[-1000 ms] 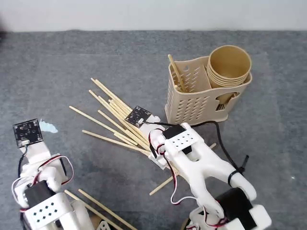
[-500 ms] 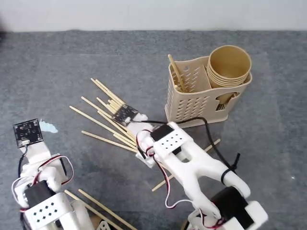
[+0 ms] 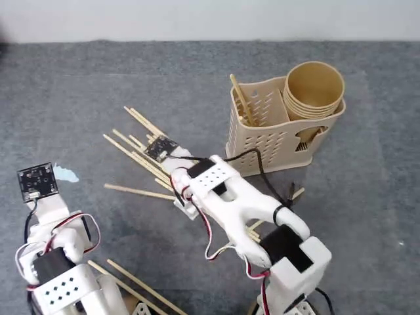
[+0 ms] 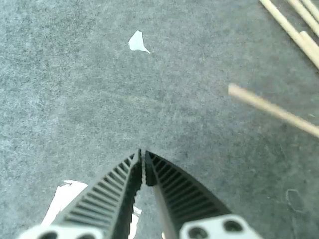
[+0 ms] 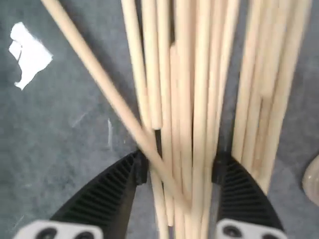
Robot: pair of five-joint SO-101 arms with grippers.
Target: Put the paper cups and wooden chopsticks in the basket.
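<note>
– Beside the perforated beige plastic basket (image 3: 262,131), what room have you?
– My right gripper (image 5: 179,162) stands apart, astride the pale wooden chopsticks (image 5: 194,74) on the grey mat (image 3: 79,92). The tan paper cups (image 3: 314,88) sit stacked in the basket. My left gripper (image 4: 142,157) is closed over the mat, well apart.

The right arm (image 3: 244,205) and left arm (image 3: 62,289) are white, with black motors (image 3: 283,244), red wires (image 3: 209,231) and ridged black tool fingers (image 4: 112,189).

white right arm (image 3: 226,197) swung leftward across the table, farther from the beige perforated plastic basket (image 3: 262,134), black right gripper (image 5: 177,167) now spread astride the pale wooden chopsticks (image 3: 134,154), several sticks shoved left
</note>
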